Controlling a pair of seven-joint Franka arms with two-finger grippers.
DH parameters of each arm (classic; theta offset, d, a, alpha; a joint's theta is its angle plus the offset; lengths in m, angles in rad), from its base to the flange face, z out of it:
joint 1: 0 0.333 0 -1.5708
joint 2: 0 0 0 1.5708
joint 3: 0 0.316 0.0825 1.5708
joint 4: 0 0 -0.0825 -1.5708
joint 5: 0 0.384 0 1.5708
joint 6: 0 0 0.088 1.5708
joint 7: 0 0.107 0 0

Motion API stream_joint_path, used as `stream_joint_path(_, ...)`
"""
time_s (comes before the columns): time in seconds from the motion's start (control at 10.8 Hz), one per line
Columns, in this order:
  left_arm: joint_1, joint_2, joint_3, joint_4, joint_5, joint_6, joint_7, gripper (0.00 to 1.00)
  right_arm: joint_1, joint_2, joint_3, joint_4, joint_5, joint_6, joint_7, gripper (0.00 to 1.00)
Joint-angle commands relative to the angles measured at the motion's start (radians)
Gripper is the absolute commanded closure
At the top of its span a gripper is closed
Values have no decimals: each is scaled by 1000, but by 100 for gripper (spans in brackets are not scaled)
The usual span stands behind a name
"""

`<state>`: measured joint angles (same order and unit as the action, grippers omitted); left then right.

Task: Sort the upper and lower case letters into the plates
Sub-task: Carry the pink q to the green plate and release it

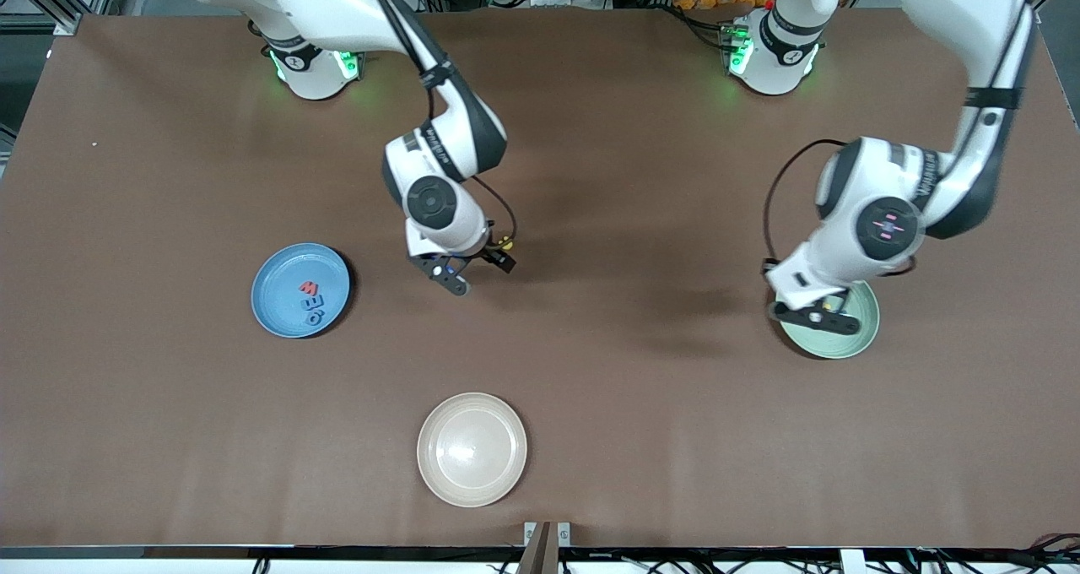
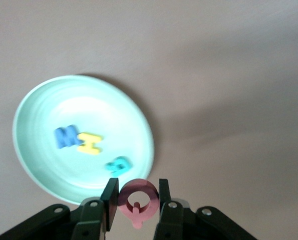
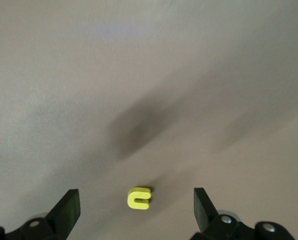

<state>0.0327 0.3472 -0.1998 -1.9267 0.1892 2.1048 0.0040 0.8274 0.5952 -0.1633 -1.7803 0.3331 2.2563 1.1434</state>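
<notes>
A pink letter Q [image 2: 151, 199] is pinched in my left gripper [image 2: 137, 196], which is shut on it above the rim of the mint green plate [image 2: 38, 165]. That plate holds a blue letter [image 2: 66, 136], a yellow letter [image 2: 90, 142] and a teal letter [image 2: 117, 165]. From the front, the left gripper [image 1: 814, 312] hangs over the green plate [image 1: 856, 342]. My right gripper [image 3: 134, 199] is open over a yellow letter [image 3: 138, 198] lying on the table between its fingers. The right gripper [image 1: 479, 274] is mid-table, beside the blue plate [image 1: 278, 283], which holds a red letter [image 1: 308, 287] and two blue letters [image 1: 313, 308].
A beige cream plate [image 1: 472, 448] with nothing in it sits near the table's front edge, nearer to the front camera than the right gripper. The brown tabletop [image 1: 641, 371] stretches between the plates.
</notes>
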Motion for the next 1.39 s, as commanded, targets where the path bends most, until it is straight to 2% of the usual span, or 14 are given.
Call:
stream_joint_path(0.0,3,24,36,-15,19,37,57,85,15,29,-4,-1,15,34,118,0)
stream_joint_path(0.09,3,23,54,-14,19,37,65,49,18,31,-4,-4,15,43,180,0)
stream_joint_path(0.19,3,16,65,-5,13,37,79,0,16,40,-4,-4,15,75,220,0)
stream_joint_path(0.37,-19,-38,91,27,4,14,80,0,18,43,-4,-4,15,85,245,0)
stream_joint_path(0.56,-69,-106,91,130,-42,-130,77,0,19,48,11,-5,15,94,243,0)
stream_joint_path(0.84,-91,-192,91,273,-106,-328,71,0,32,49,37,-51,18,167,249,0)
stream_joint_path(1.02,-92,-281,118,279,-163,-359,67,0,42,46,38,-59,18,167,251,0)
stream_joint_path(1.3,-94,-364,132,279,-165,-382,61,0,50,40,39,-80,20,186,251,0)
